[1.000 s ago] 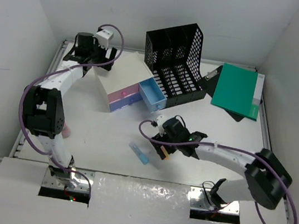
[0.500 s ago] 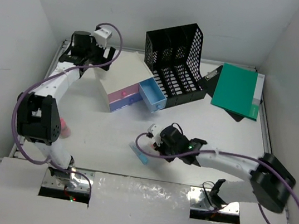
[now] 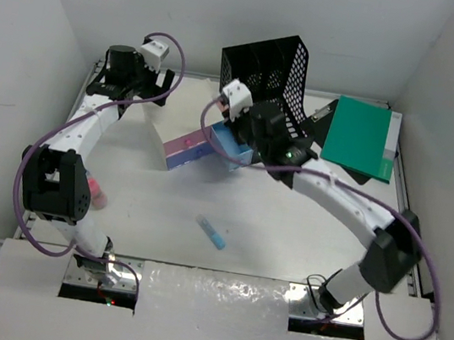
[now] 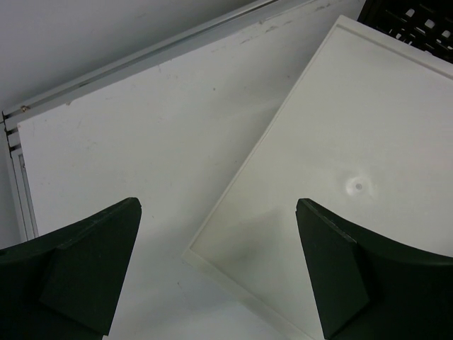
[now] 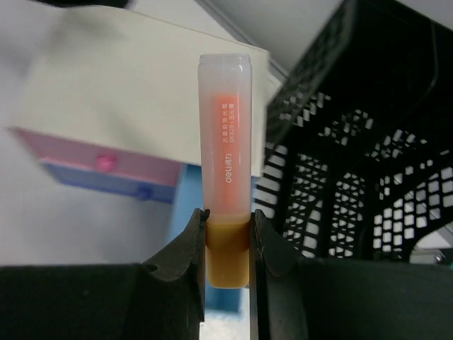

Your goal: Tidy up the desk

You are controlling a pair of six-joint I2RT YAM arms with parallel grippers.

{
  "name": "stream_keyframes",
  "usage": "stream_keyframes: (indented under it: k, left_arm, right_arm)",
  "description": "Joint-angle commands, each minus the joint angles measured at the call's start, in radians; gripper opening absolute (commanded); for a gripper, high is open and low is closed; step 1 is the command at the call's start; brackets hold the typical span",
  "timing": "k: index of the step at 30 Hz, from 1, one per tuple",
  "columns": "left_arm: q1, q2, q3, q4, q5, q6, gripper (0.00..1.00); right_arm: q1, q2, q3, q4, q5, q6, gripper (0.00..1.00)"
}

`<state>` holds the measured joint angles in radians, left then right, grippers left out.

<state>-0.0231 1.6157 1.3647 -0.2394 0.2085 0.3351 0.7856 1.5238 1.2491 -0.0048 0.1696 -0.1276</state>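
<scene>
The white desk carries a cream-topped drawer box with pink and blue fronts, one blue drawer pulled open. My right gripper is shut on the amber end of an orange highlighter, which stands upright between the fingers. In the top view that gripper hangs over the open drawer, next to the black mesh rack. My left gripper is open above the box's back left corner, holding nothing. A blue highlighter lies on the desk near the front.
A green folder lies on a black clipboard at the back right. A small pink item sits by the left arm's lower link at the desk's left edge. White walls close in the desk on three sides.
My right gripper shut on the orange highlighter near the front of the desk and carried it up and back to above the open blue drawer. The left arm shifted only slightly.
</scene>
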Motion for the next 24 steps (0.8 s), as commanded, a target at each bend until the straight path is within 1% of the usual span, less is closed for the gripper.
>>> stream_keyframes:
  k: [1, 5, 10, 12, 13, 16, 17, 18, 21, 24]
  left_arm:
    - [-0.009, -0.014, 0.017, 0.009, 0.015, -0.021, 0.9]
    - [-0.009, -0.002, 0.017, 0.008, 0.019, -0.024, 0.9]
    - [-0.009, 0.004, 0.019, 0.006, 0.012, -0.019, 0.9]
    - [-0.009, 0.004, 0.019, 0.005, 0.009, -0.018, 0.9]
    - [-0.009, 0.003, 0.019, 0.005, 0.009, -0.016, 0.9]
    - [-0.009, 0.003, 0.017, 0.008, 0.009, -0.015, 0.9]
    - [-0.009, 0.003, 0.017, 0.009, 0.008, -0.015, 0.9]
    - [-0.009, 0.003, 0.019, 0.011, 0.008, -0.018, 0.9]
    - [-0.009, 0.007, 0.024, 0.011, 0.009, -0.021, 0.9]
    - [-0.009, 0.007, 0.027, 0.006, 0.009, -0.022, 0.9]
  right_arm:
    - [-0.045, 0.132, 0.128, -0.099, 0.056, 0.016, 0.0]
    - [-0.083, 0.202, 0.18, -0.147, 0.045, 0.048, 0.0]
    - [-0.094, 0.225, 0.176, -0.202, -0.018, 0.082, 0.0]
    - [-0.094, 0.22, 0.171, -0.234, -0.021, 0.1, 0.06]
    - [-0.094, 0.217, 0.171, -0.247, -0.01, 0.112, 0.1]
    - [-0.095, 0.199, 0.159, -0.274, -0.007, 0.121, 0.28]
    - [-0.094, 0.188, 0.158, -0.277, -0.015, 0.121, 0.45]
    - [-0.095, 0.185, 0.159, -0.281, -0.022, 0.121, 0.55]
    - [-0.095, 0.185, 0.205, -0.323, -0.025, 0.121, 0.79]
    - [-0.088, 0.144, 0.243, -0.336, -0.016, 0.099, 0.83]
